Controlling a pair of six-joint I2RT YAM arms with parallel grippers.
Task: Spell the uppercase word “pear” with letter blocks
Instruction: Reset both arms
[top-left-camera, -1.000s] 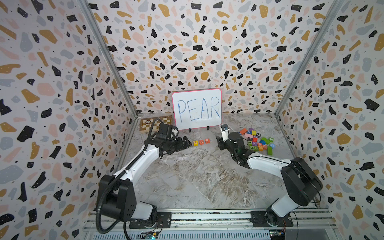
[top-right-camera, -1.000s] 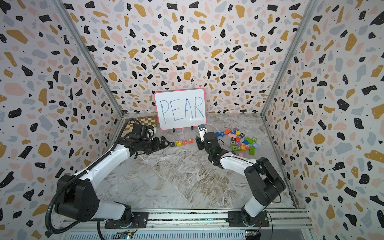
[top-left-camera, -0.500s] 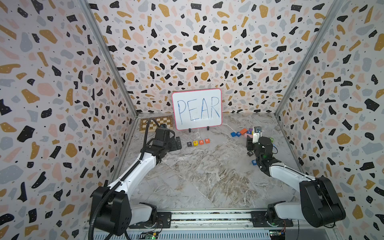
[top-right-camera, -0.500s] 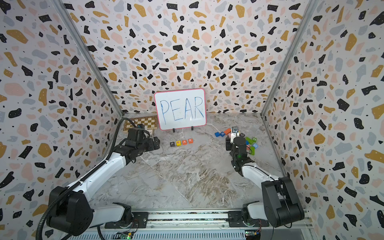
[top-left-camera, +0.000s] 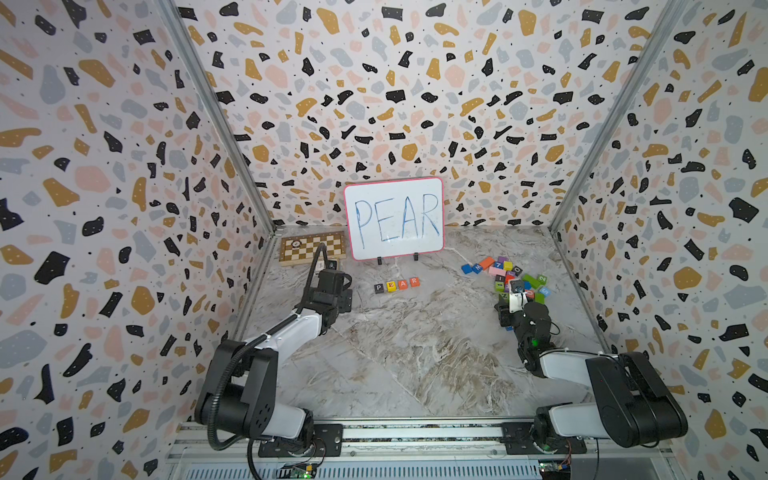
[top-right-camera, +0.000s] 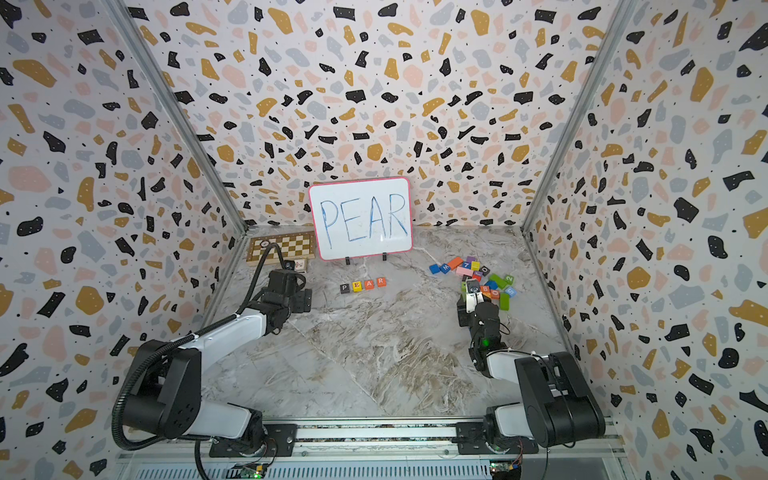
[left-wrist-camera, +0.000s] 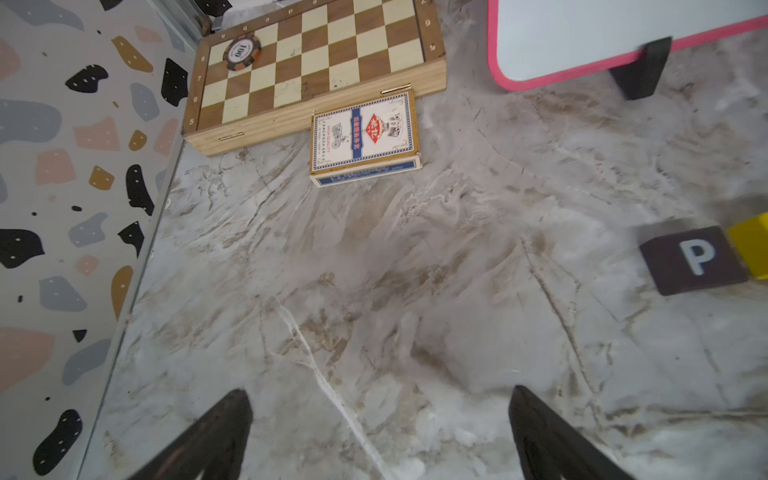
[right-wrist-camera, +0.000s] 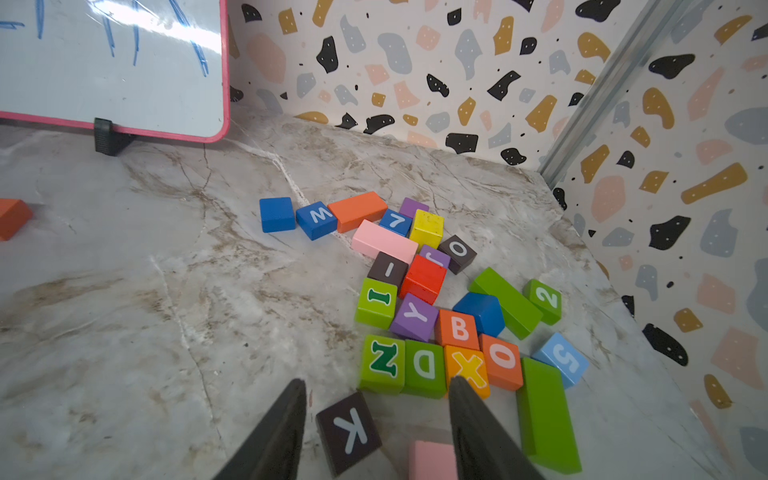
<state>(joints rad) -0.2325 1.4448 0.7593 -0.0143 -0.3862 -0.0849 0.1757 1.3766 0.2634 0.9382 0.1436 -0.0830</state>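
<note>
Four small wooden letter cubes (top-left-camera: 402, 284) sit in a tidy row on the marble tabletop (top-left-camera: 415, 353), reading P, E, A, R, just in front of the pink-framed whiteboard (top-left-camera: 395, 220). The left arm stretches low and the left gripper (left-wrist-camera: 379, 392) is spread wide and empty over bare marble near the black P cube (left-wrist-camera: 694, 259). The right arm folds at the elbow and the right gripper (right-wrist-camera: 378, 382) is parted, empty, at the edge of the loose coloured block pile (right-wrist-camera: 419, 299), with a black K block (right-wrist-camera: 348, 432) lying free between its jaws

black P block (top-left-camera: 378, 288) – white letter up, row's 9 o'clock end | yellow E block (top-left-camera: 391, 286) – red letter, just beside at P's 3 o'clock | orange A block (top-left-camera: 402, 284) – white letter, next toward 3 o'clock | orange-red R block (top-left-camera: 414, 282) – white letter, 3 o'clock end | row flat, reads PEAR, lying toward 12 o'clock from mid-scene
</note>
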